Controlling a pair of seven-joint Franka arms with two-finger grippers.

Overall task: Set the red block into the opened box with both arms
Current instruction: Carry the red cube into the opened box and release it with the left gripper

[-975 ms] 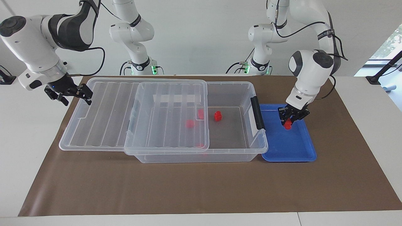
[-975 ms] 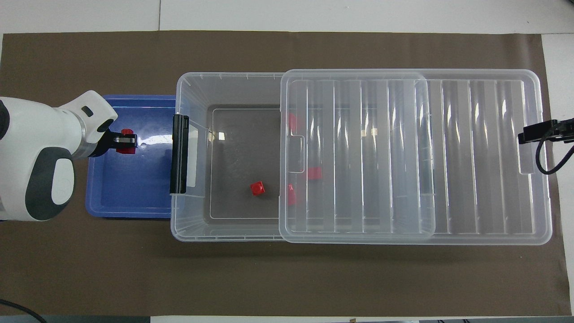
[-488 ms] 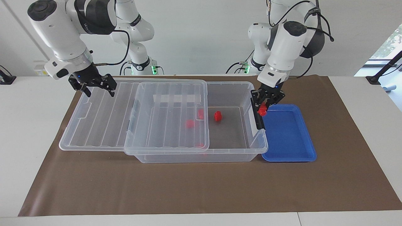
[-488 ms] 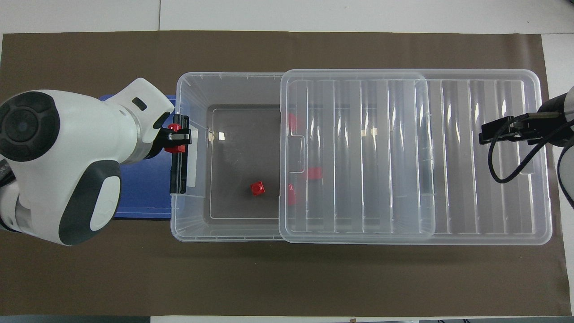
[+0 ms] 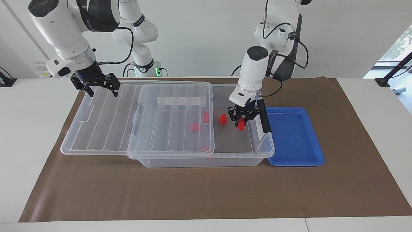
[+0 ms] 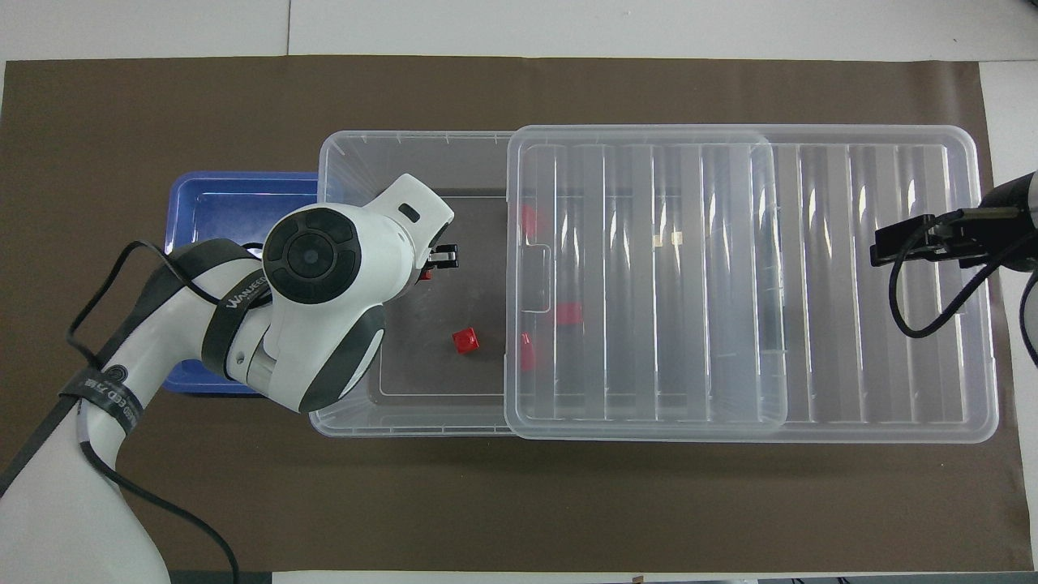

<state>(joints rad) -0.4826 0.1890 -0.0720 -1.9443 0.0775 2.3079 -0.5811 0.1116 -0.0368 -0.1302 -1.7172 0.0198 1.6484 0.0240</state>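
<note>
My left gripper [image 5: 241, 121] is shut on a red block [image 5: 240, 127] and hangs over the uncovered end of the box [image 5: 206, 159], just past its dark latch handle [image 5: 264, 116]. In the overhead view the left arm hides most of this; only the left gripper [image 6: 442, 259] and a sliver of the held red block [image 6: 425, 275] show. A loose red block [image 5: 223, 119] lies on the box floor beside it. Others sit under the slid-back ribbed lid [image 5: 106, 119]. My right gripper [image 5: 102, 91] stands open over the lid's end toward the right arm's end of the table.
A shallow blue tray [image 5: 294, 138] lies against the box's handle end with nothing in it. The lid [image 6: 851, 284] covers about half of the box [image 6: 340, 154] and overhangs it. Brown paper [image 5: 193, 193] covers the table.
My left gripper lifted the red block from the blue tray, carried it over the handle and came over the box's open end. My right gripper rose and moved in over the lid's end.
</note>
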